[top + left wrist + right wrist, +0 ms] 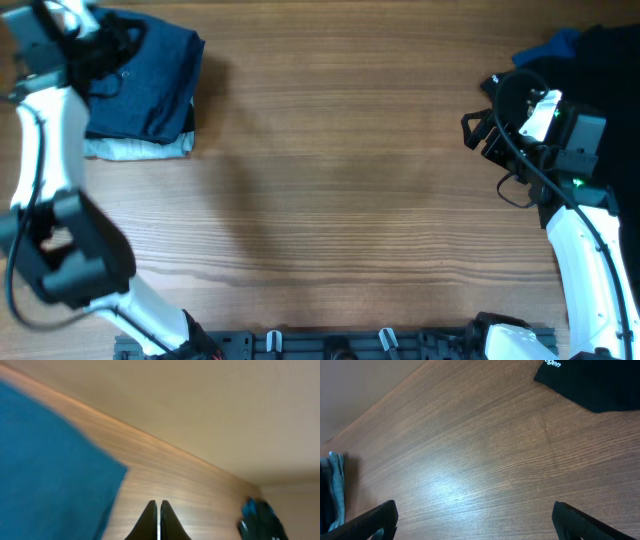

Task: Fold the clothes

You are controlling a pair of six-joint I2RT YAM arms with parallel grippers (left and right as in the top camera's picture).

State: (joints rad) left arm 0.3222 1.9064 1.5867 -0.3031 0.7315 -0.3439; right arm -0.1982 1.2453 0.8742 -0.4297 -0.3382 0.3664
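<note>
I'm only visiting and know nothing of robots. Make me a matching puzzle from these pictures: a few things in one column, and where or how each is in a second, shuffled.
Things:
1. folded dark navy blue cloth garment
2. pale blue cloth garment
3. left gripper
4. right gripper

Place or state:
A. fingers wide apart, nothing between them
B. underneath the other garment, its edge peeking out
C. fingers shut together
D. lying on top of the other garment

Pairs: 1-D, 2-B, 3-C, 4-A
</note>
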